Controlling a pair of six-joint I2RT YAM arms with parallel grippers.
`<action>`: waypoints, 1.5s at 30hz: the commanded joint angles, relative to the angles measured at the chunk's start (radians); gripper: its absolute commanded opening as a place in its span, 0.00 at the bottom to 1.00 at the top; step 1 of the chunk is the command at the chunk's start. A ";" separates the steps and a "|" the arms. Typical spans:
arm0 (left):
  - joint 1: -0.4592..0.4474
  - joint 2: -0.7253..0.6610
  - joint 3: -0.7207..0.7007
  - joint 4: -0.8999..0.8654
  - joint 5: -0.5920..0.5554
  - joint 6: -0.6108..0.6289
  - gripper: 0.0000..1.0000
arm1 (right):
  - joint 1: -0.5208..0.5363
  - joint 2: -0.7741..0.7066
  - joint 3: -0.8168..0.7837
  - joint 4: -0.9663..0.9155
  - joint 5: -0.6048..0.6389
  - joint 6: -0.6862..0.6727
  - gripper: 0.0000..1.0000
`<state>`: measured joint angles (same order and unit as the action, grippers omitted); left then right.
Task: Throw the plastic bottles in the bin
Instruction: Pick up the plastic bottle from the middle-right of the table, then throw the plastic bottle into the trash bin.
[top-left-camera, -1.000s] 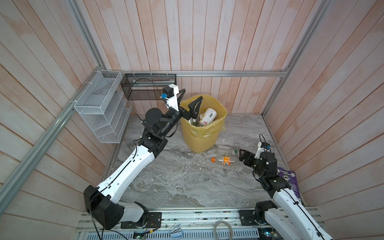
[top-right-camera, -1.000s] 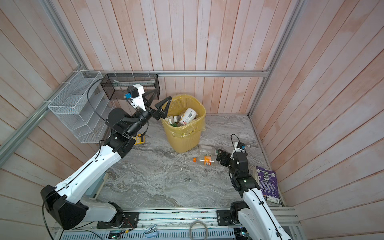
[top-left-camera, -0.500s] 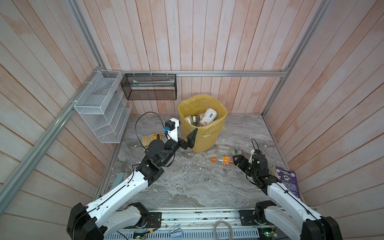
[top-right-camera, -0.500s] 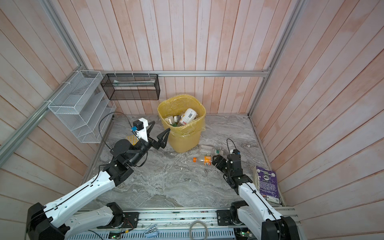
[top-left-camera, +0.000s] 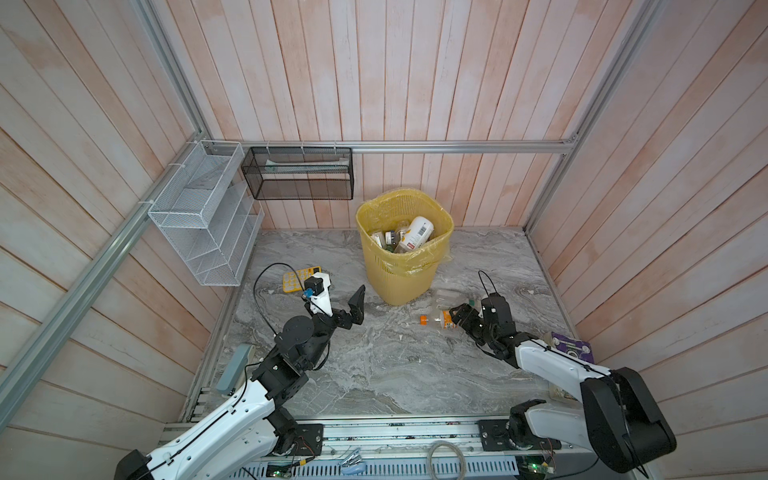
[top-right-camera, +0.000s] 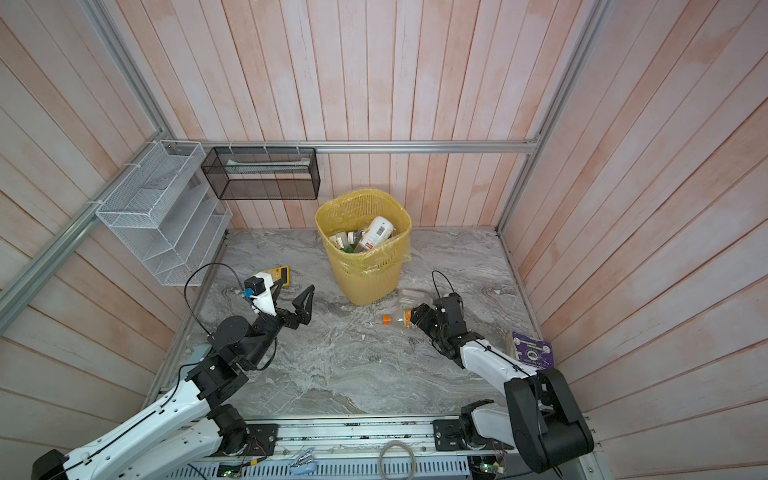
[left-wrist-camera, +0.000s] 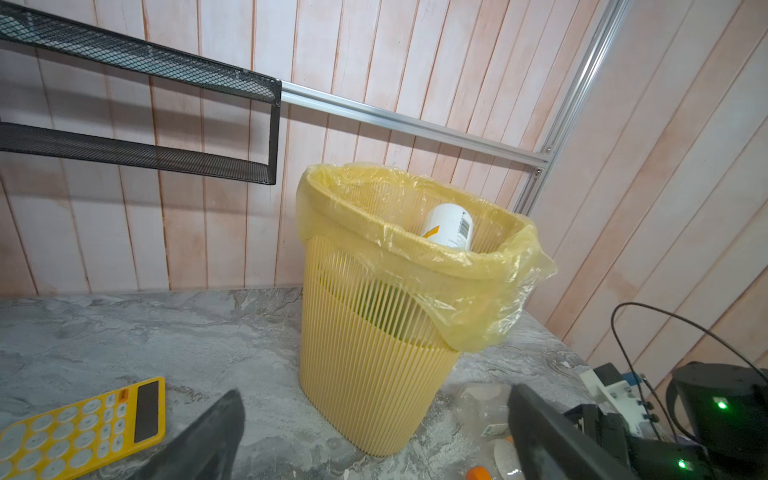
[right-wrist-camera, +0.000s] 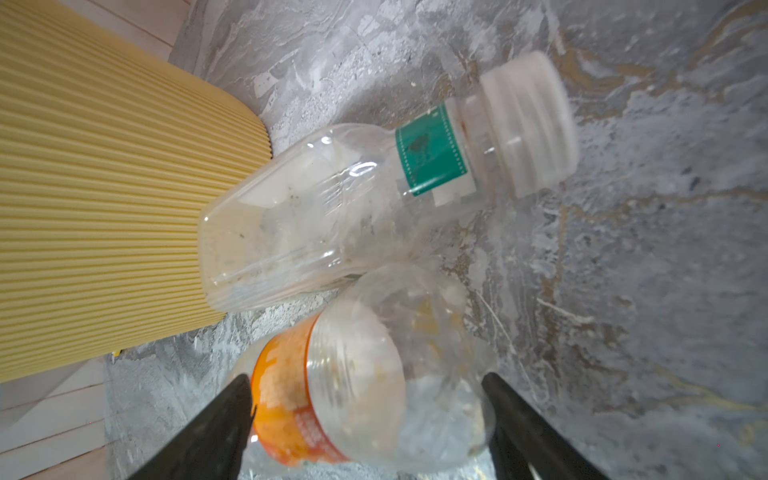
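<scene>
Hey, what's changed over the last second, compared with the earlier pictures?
The left gripper, open and empty, pulled back from over the bin and dropped low, toward its own base. The right gripper pushed forward and down; its open jaws now straddle the orange-labelled bottle, not yet lifted. Unchanged: the bottles in the bin and the clear green-labelled bottle lying beside it.

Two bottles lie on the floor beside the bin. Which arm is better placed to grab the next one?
Right. The right pincer straddles the orange-labelled bottle, jaws open on either side. The left pincer hangs open and empty on the other side of the bin, by the calculator, farther from both bottles.
</scene>
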<state>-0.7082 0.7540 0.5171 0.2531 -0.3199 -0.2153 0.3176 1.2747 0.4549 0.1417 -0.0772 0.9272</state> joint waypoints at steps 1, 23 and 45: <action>-0.005 -0.026 -0.018 -0.047 -0.038 -0.025 1.00 | 0.005 0.067 0.045 -0.003 0.045 -0.019 0.85; -0.004 -0.085 -0.054 -0.106 -0.128 -0.044 1.00 | 0.088 -0.067 0.028 -0.060 0.148 -0.045 0.43; 0.014 0.038 -0.038 -0.236 -0.152 -0.254 1.00 | -0.020 -0.012 0.902 0.163 0.012 -0.338 0.44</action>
<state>-0.6994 0.7895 0.4690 0.0383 -0.5022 -0.4385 0.2687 1.1187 1.2816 0.2562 0.0696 0.5900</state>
